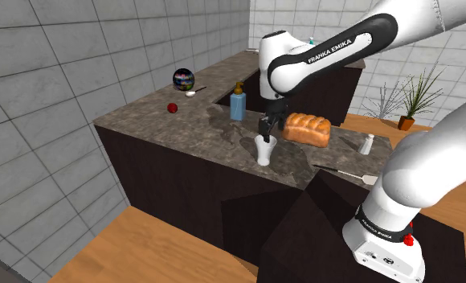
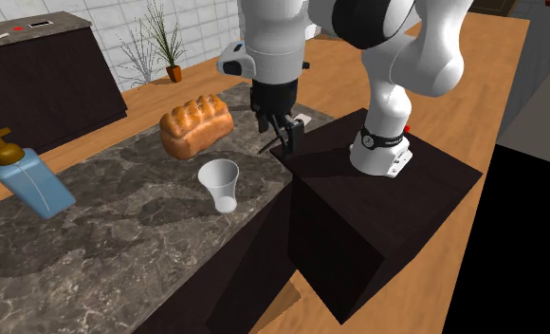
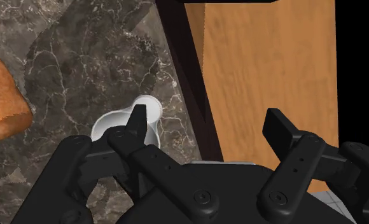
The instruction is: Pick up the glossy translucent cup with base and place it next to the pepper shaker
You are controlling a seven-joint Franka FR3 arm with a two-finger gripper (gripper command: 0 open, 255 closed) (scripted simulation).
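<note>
The cup (image 1: 263, 150) is a whitish tapered tumbler on a small base, upright near the front edge of the dark marble counter (image 1: 159, 120). It also shows in the second exterior view as the cup (image 2: 219, 183) and in the wrist view as the cup (image 3: 116, 122). My gripper (image 1: 269, 129) hangs open just above it, empty. In the wrist view the gripper (image 3: 208, 121) has one finger (image 3: 139, 121) over the cup's rim, so the cup lies off to that side, not between the fingers. The pepper shaker (image 1: 368, 144), small and white with a grey top, stands beyond the bread.
A bread loaf (image 1: 307, 129) lies between cup and shaker. A blue soap bottle (image 1: 237, 103), a dark ball (image 1: 183, 78) and a small red thing (image 1: 172, 107) sit farther back. A flat utensil (image 1: 348, 173) lies by the counter's edge near the stand. Wooden floor (image 3: 266, 76) drops off past the counter edge.
</note>
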